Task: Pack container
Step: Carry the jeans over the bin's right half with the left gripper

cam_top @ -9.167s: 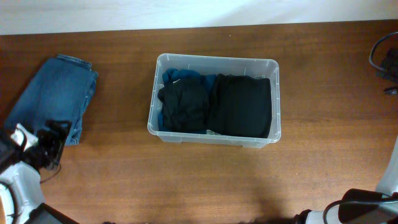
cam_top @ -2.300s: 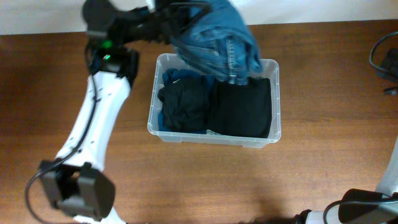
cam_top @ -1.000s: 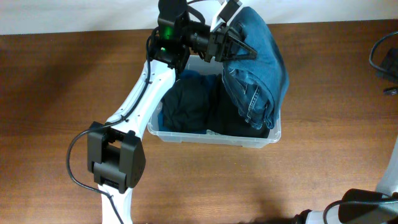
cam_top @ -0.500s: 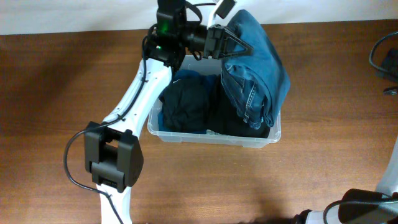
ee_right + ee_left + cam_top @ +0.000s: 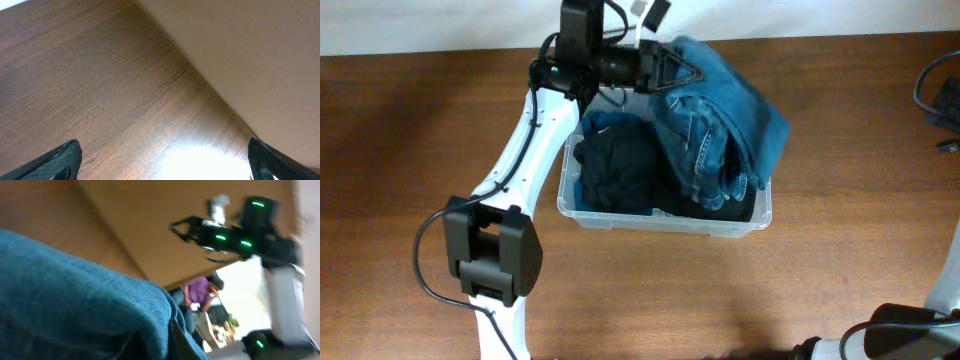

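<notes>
- My left gripper [image 5: 685, 72] is out over the back rim of the container [image 5: 665, 222], fingers pinched together on the top fold of the jeans [image 5: 720, 130].
- The jeans hang down from that pinch, slumped across the right half of the container and spilling over its right and back edges.
- My left wrist camera is blurred, and blue denim fills the lower left of its view.
- The container sits mid-table [image 5: 440, 130], long side towards me.
- Black clothes [image 5: 615, 170] lie inside it, bare on the left and covered by denim on the right.
- A bit of a blue garment [image 5: 592, 122] peeks out in the back left corner of the container.
- My right gripper [image 5: 165, 162] is spread wide, with one dark fingertip [image 5: 65, 155] at each lower corner of its view, bare wood below and nothing between them.
</notes>
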You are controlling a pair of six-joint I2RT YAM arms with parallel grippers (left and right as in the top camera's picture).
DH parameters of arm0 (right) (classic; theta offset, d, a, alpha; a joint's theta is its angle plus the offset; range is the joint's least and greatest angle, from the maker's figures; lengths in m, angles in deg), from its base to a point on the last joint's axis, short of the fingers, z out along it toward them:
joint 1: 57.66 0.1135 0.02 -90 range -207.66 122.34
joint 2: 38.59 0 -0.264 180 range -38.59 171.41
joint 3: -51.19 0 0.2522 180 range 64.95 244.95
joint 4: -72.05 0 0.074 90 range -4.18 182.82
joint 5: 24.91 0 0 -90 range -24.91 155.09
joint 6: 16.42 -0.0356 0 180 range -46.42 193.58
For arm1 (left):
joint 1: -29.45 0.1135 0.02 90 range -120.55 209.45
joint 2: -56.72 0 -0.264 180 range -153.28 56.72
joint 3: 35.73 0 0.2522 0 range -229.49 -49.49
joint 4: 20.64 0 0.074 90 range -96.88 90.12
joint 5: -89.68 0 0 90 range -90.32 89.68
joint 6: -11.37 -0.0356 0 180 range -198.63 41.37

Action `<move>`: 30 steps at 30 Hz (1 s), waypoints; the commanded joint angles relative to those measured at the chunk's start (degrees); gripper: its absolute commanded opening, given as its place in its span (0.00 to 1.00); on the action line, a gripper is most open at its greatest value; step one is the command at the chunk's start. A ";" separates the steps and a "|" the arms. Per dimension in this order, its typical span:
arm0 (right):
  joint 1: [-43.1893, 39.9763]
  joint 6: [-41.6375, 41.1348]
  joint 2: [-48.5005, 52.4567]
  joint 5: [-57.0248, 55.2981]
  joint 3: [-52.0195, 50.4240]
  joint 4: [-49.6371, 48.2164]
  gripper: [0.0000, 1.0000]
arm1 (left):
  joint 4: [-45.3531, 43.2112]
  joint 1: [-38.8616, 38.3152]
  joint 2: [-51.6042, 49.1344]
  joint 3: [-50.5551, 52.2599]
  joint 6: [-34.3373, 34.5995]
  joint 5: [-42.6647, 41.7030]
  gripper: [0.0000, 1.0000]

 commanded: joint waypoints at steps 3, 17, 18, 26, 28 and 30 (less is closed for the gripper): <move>-0.09 -0.85 0.00 -0.68 0.28 -0.15 0.99 | 20.26 0.04 1.64 -1.01 -16.94 27.34 0.00; -0.09 -0.85 0.00 -0.68 0.28 -0.15 0.99 | 38.07 -1.84 16.90 -4.22 -20.59 57.94 0.00; -0.09 -0.85 0.00 -0.70 0.28 -0.13 0.99 | 38.38 -2.54 18.23 -4.37 -20.94 59.87 0.00; -0.09 -0.85 0.00 -0.70 0.28 -0.15 0.98 | 42.32 -9.66 21.31 -4.55 -23.89 65.22 0.00; -0.09 -0.85 0.00 -0.68 0.28 -0.15 0.99 | 40.57 -10.27 21.22 -4.55 -25.92 63.78 0.00; -0.09 -0.85 0.00 -0.70 0.28 -0.13 0.99 | 37.53 -10.27 21.16 -4.55 -28.98 59.39 0.00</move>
